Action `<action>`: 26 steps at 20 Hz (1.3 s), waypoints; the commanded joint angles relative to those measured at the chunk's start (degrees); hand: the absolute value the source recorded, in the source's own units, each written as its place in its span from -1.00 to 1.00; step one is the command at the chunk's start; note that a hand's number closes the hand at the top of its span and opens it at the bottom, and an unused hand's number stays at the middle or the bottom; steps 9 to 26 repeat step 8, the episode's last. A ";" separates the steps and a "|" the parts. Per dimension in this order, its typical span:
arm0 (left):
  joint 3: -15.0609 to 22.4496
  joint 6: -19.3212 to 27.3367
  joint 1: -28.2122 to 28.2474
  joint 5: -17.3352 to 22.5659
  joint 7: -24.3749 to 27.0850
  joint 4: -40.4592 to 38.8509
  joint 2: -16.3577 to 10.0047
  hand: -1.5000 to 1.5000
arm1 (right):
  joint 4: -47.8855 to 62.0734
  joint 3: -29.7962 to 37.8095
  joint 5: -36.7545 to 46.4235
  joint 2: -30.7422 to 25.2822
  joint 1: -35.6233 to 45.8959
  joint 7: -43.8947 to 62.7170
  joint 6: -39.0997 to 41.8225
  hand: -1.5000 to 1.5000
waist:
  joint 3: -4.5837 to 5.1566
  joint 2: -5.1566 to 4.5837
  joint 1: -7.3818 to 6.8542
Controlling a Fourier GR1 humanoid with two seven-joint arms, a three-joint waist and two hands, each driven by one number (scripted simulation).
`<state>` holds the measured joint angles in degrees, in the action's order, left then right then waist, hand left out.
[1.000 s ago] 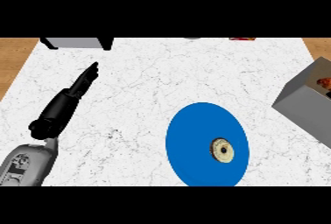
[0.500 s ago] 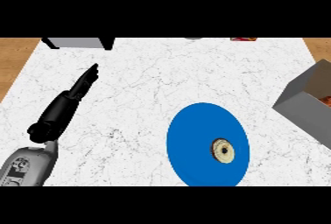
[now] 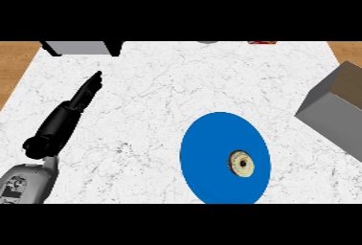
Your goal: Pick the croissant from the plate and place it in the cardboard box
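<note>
White marble-veined bench [image 3: 176, 81] across nearly the whole frame, with strips of brown wood floor at the upper left and upper right corners.

Counted on the bench:
- One blue plate [image 3: 205, 153], lower right of centre, looking taller than wide.
- One croissant [image 3: 242, 163], lying on the plate right of the plate's middle and toward its lower half; seen as a small round tan piece with a dark centre. Not in the box, not touched by any hand.
- One cardboard box [image 3: 332, 115] at the right edge, cut off by the frame; grey outer walls, brown inside visible at its open top. Up and to the right of the plate, near it but apart from it.
- One grey block [image 3: 81, 47] at the upper left, cut by the top edge.
- Two small things at the top edge, barely showing: one grey [image 3: 207, 42], one red [image 3: 262, 42]; too little visible to name.

One hand in view: left hand [image 3: 71, 107], black, at centre left of the frame, fingers straight and pressed together, pointing toward the upper right, holding nothing, well apart from the plate. Grey forearm [image 3: 28, 182] behind it in the lower left corner.

Dark marks on the forearm's grey shell, not readable. No other label or writing to be made out.
</note>
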<state>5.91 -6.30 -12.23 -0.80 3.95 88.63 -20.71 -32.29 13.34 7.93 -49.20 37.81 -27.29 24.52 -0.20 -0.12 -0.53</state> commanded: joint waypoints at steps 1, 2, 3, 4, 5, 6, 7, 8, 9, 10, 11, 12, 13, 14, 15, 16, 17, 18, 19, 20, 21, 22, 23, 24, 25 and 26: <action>0.57 0.83 0.01 -0.67 -0.40 -0.01 1.08 0.00 | 7.17 9.93 -10.80 1.68 1.73 3.11 3.90 -1.00 | 0.04 -0.04 0.58; -0.75 -0.19 -1.79 0.04 -0.34 -0.98 -0.08 0.00 | 9.47 11.57 -12.10 -0.36 4.62 7.04 4.94 -1.00 | 0.09 -0.33 0.01; -3.37 -2.69 -1.25 2.07 -0.15 -1.22 -3.08 0.00 | 10.92 13.06 -12.99 -2.52 3.41 6.72 5.58 -1.00 | 0.09 -0.25 -0.04; -0.21 -0.86 0.04 -0.10 0.88 -0.07 -0.01 0.00 | 12.54 13.96 -13.60 -2.77 3.49 7.09 5.26 -1.00 | 0.08 -0.27 -0.25; 0.09 -1.35 0.42 -0.53 3.29 -2.04 0.30 0.00 | 14.53 13.79 -12.89 -1.02 3.71 6.14 2.85 -1.00 | 0.05 -0.65 -0.87; -0.99 -1.67 -4.13 0.93 -0.06 -2.70 0.55 0.00 | 16.12 14.81 -13.28 -3.90 2.98 4.03 5.17 -1.00 | -0.05 -0.88 -0.61; -0.13 0.05 -3.46 -1.20 -0.57 -1.82 1.20 0.00 | 16.78 15.25 -13.57 -3.21 3.98 4.41 3.62 -1.00 | -0.01 -0.64 -0.84; 1.33 0.79 -1.24 -1.91 1.45 -2.18 2.95 0.00 | 18.29 15.92 -13.56 -6.34 4.70 5.03 4.45 -1.00 | -0.05 -0.90 -1.40; 1.33 0.79 -1.24 -1.91 1.45 -2.18 2.95 0.00 | 18.29 15.92 -13.56 -6.34 4.70 5.03 4.45 -1.00 | -0.05 -0.90 -1.40; 1.33 0.79 -1.24 -1.91 1.45 -2.18 2.95 0.00 | 18.29 15.92 -13.56 -6.34 4.70 5.03 4.45 -1.00 | -0.05 -0.90 -1.40; 1.33 0.79 -1.24 -1.91 1.45 -2.18 2.95 0.00 | 18.29 15.92 -13.56 -6.34 4.70 5.03 4.45 -1.00 | -0.05 -0.90 -1.40; 1.33 0.79 -1.24 -1.91 1.45 -2.18 2.95 0.00 | 18.29 15.92 -13.56 -6.34 4.70 5.03 4.45 -1.00 | -0.05 -0.90 -1.40; 1.33 0.79 -1.24 -1.91 1.45 -2.18 2.95 0.00 | 18.29 15.92 -13.56 -6.34 4.70 5.03 4.45 -1.00 | -0.05 -0.90 -1.40; 1.33 0.79 -1.24 -1.91 1.45 -2.18 2.95 0.00 | 18.29 15.92 -13.56 -6.34 4.70 5.03 4.45 -1.00 | -0.05 -0.90 -1.40; 1.33 0.79 -1.24 -1.91 1.45 -2.18 2.95 0.00 | 18.29 15.92 -13.56 -6.34 4.70 5.03 4.45 -1.00 | -0.05 -0.90 -1.40; 1.33 0.79 -1.24 -1.91 1.45 -2.18 2.95 0.00 | 18.29 15.92 -13.56 -6.34 4.70 5.03 4.45 -1.00 | -0.05 -0.90 -1.40; 1.33 0.79 -1.24 -1.91 1.45 -2.18 2.95 0.00 | 18.29 15.92 -13.56 -6.34 4.70 5.03 4.45 -1.00 | -0.05 -0.90 -1.40; 1.33 0.79 -1.24 -1.91 1.45 -2.18 2.95 0.00 | 18.29 15.92 -13.56 -6.34 4.70 5.03 4.45 -1.00 | -0.05 -0.90 -1.40; 1.33 0.79 -1.24 -1.91 1.45 -2.18 2.95 0.00 | 18.29 15.92 -13.56 -6.34 4.70 5.03 4.45 -1.00 | -0.05 -0.90 -1.40; 1.33 0.79 -1.24 -1.91 1.45 -2.18 2.95 0.00 | 18.29 15.92 -13.56 -6.34 4.70 5.03 4.45 -1.00 | -0.05 -0.90 -1.40; 1.33 0.79 -1.24 -1.91 1.45 -2.18 2.95 0.00 | 18.29 15.92 -13.56 -6.34 4.70 5.03 4.45 -1.00 | -0.05 -0.90 -1.40; 1.33 0.79 -1.24 -1.91 1.45 -2.18 2.95 0.00 | 18.29 15.92 -13.56 -6.34 4.70 5.03 4.45 -1.00 | -0.05 -0.90 -1.40; 1.33 0.79 -1.24 -1.91 1.45 -2.18 2.95 0.00 | 18.29 15.92 -13.56 -6.34 4.70 5.03 4.45 -1.00 | -0.05 -0.90 -1.40; 1.33 0.79 -1.24 -1.91 1.45 -2.18 2.95 0.00 | 18.29 15.92 -13.56 -6.34 4.70 5.03 4.45 -1.00 | -0.05 -0.90 -1.40; 1.33 0.79 -1.24 -1.91 1.45 -2.18 2.95 0.00 | 18.29 15.92 -13.56 -6.34 4.70 5.03 4.45 -1.00 | -0.05 -0.90 -1.40; 1.33 0.79 -1.24 -1.91 1.45 -2.18 2.95 0.00 | 18.29 15.92 -13.56 -6.34 4.70 5.03 4.45 -1.00 | -0.05 -0.90 -1.40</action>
